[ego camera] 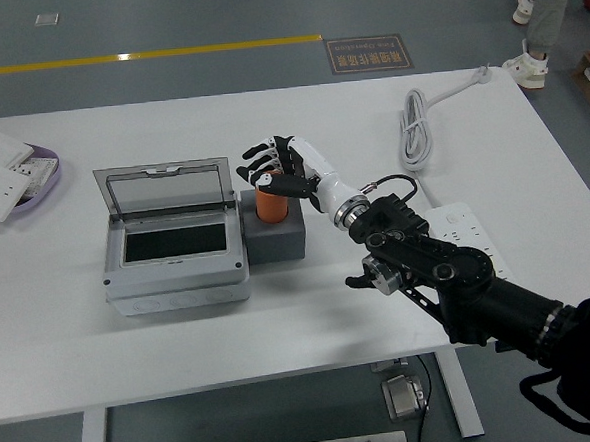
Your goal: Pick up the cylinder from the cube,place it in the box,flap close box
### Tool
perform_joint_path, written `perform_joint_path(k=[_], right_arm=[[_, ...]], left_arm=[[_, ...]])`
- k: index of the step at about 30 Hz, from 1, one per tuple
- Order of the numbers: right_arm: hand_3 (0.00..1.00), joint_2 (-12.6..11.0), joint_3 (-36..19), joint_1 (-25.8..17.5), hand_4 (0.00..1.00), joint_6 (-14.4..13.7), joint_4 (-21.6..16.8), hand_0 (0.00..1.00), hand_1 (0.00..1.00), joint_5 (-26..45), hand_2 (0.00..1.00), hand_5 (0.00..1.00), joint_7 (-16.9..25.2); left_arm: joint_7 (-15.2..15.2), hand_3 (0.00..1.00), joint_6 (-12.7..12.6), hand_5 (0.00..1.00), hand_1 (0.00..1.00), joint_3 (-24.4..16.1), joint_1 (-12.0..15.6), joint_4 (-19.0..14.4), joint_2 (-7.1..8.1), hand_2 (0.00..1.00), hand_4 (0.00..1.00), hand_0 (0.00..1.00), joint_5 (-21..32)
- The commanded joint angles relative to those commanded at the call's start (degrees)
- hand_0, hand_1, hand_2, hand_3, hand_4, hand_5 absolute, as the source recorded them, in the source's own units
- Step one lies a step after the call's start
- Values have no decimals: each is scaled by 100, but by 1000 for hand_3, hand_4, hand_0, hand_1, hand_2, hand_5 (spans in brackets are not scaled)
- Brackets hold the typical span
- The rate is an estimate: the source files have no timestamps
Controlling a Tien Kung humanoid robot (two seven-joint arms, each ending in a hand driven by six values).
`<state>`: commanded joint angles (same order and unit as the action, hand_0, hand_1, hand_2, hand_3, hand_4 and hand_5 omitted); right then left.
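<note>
Orange cylinder (271, 204) sitting upright on grey cube (275, 233), right of open-lidded box (174, 250); right hand (284, 170) closing around it, fingers (259, 164) apart, not clamped. Risk: off-centre squeeze toppling it onto bench (281, 322).

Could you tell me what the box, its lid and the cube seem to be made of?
Box: likely moulded plastic, matte light grey, with round marks along its front.
Lid: seemingly clear, smoky plastic in a grey frame; the table shows through it.
Cube: dark grey and matte; plastic or foam, hard to tell.
</note>
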<state>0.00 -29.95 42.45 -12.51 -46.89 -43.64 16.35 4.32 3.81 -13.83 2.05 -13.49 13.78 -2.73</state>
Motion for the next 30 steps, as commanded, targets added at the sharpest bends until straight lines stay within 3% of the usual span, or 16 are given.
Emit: perform_joint_path(k=[29, 30], right_arm=[[509, 0, 325, 58, 809, -32, 13, 547, 466, -47, 452, 176, -60], [635, 0, 330, 60, 807, -39, 11, 662, 557, -56, 549, 160, -59]], left_arm=[[23, 668, -10, 253, 647, 89, -78, -17, 7, 625, 722, 629, -19], [24, 668, -10, 253, 647, 91, -81, -17, 8, 625, 722, 629, -19]])
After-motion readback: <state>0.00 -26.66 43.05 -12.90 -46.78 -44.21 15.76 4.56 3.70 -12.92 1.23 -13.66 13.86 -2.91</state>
